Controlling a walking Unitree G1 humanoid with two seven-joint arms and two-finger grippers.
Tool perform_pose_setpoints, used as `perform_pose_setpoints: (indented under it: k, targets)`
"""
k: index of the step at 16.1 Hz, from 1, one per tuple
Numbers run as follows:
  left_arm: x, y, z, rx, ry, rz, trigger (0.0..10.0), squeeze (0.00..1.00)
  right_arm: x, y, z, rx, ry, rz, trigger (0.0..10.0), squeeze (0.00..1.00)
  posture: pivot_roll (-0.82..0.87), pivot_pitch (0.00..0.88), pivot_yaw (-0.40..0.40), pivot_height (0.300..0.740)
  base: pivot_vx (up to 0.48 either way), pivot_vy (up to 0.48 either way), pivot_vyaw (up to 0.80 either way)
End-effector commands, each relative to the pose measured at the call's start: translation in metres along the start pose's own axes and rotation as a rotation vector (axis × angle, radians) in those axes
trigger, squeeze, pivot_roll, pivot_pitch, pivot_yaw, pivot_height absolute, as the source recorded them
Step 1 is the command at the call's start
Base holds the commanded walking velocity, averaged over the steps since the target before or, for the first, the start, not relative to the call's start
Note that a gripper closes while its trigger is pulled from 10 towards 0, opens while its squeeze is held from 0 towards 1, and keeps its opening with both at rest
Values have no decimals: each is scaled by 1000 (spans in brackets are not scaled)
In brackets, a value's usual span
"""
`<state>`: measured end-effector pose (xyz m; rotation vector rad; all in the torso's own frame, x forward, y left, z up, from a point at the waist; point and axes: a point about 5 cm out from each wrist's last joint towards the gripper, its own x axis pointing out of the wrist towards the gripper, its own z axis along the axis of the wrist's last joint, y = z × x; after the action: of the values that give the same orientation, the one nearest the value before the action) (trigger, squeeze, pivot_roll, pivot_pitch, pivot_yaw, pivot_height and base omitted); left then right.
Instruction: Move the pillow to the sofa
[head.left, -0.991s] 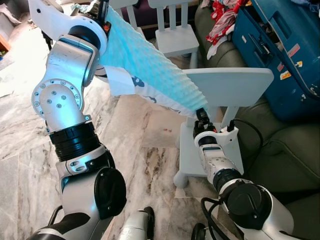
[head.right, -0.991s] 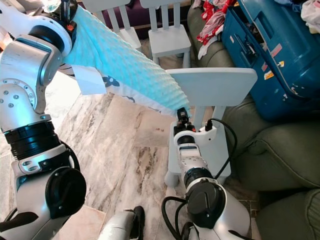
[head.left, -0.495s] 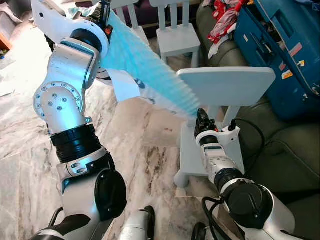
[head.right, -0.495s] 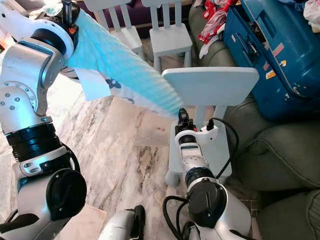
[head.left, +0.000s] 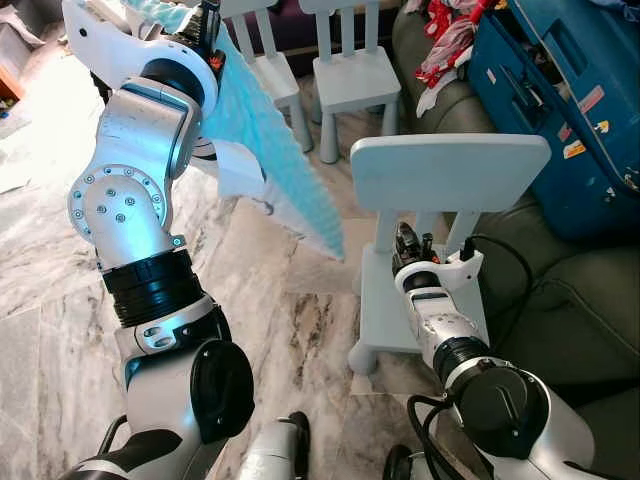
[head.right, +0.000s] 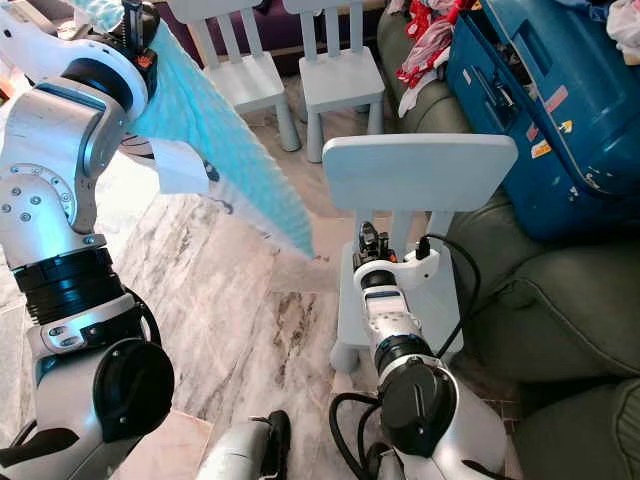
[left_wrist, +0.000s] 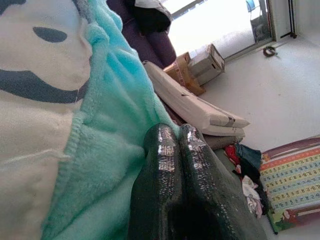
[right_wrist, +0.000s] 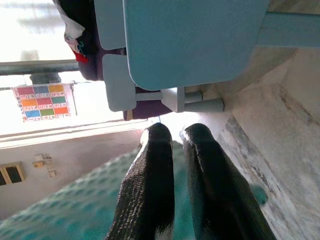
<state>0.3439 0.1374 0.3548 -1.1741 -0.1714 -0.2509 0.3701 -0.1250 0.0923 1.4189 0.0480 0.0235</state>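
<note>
Your pillow (head.left: 262, 140) is up in the air: a flat turquoise dimpled cushion with a white printed underside, hanging by its top edge from the left gripper (head.left: 207, 22) at the upper left of the head views. From there it slopes down to a free corner that dangles above the marble floor (head.left: 270, 300), just beside the nearest pale blue chair (head.left: 450, 175) without touching it. It is not on the sofa (head.left: 560, 300) (the dark green one runs down the right side, well apart from the cushion).

In the left wrist view you can see the left gripper's two black fingers (left_wrist: 162, 175) pressed together with the turquoise fleece pinched at their side, so the jaws are closed on the pillow's edge.

Your right gripper (head.left: 412, 243) sits low, in front of the nearest chair's seat and below its backrest, and it has hold of nothing. In the right wrist view its fingers (right_wrist: 152, 185) stand parallel with a narrow slot between them, only slightly parted, with the pillow's blurred turquoise surface behind and apart from them.

Beyond the pillow, two more small blue chairs (head.left: 355, 75) stand on the floor. A blue suitcase (head.left: 560, 110) lies on the sofa, with red and white clothes (head.left: 445, 45) heaped beside it.
</note>
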Motion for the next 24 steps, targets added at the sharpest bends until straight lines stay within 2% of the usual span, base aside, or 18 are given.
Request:
perform_pose_setpoints:
  k: [1,3,4,5,6,8,9,10,12,13,14,16,19,21,22,24]
  targets:
    - [-2,-3,2,3,-10,-14,10000,0,-4,-6,-7,-2,32,-26,0,0,343,230,104,740,0,0,0]
    - [-6,12,-4,42,36,18,10000,0,-6,-9,-11,-77,88,-26,0,0,321,228,91,740,0,0,0]
    - [-16,41,-14,101,95,85,10000,0,-12,-19,-20,-308,230,-44,3490,0,276,229,68,740,0,0,0]
    - [-24,60,-19,139,130,137,10000,0,-17,-26,-22,-457,300,-57,10000,0,248,228,56,740,0,0,0]
    - [-30,71,-21,163,153,150,10000,0,-19,-31,-21,-552,330,-68,10000,0,236,226,51,740,0,0,0]
    - [-38,87,-24,183,172,177,10000,0,-23,-37,-17,-676,366,-77,10000,0,204,220,41,740,0,0,0]
    - [-51,117,-28,276,226,233,10000,0,-28,-46,-2,-875,384,-103,10000,0,149,209,27,740,0,0,0]
    - [-61,139,-33,353,276,261,10000,0,-31,-51,11,-989,377,-122,10000,0,117,198,20,740,0,0,0]
    - [-68,160,-42,471,352,296,10000,0,-32,-53,24,-1065,345,-132,10000,0,80,183,15,740,0,0,0]
    - [-74,175,-52,565,427,301,10000,0,-34,-53,31,-1159,334,-127,10000,0,46,169,11,740,0,0,0]
    - [-81,190,-61,676,488,280,10000,0,-37,-54,34,-1213,333,-104,10000,0,21,159,7,740,0,0,0]
    - [-94,212,-75,775,583,290,10000,0,-43,-56,33,-1257,325,-54,10000,0,-31,138,0,740,0,0,0]
    - [-113,236,-88,845,638,264,10000,0,-53,-49,26,-1277,284,32,10000,0,-97,122,-8,740,0,0,0]
    - [-121,241,-95,869,649,237,10000,0,-58,-44,22,-1280,276,63,10000,0,-124,120,-10,740,0,0,0]
    - [-125,242,-100,886,661,221,10000,0,-60,-42,21,-1295,268,76,10000,1000,-141,118,-15,740,0,0,0]
    - [-127,239,-104,880,660,186,10000,0,-64,-37,22,-1275,260,89,10000,1000,-153,117,-17,740,0,0,0]
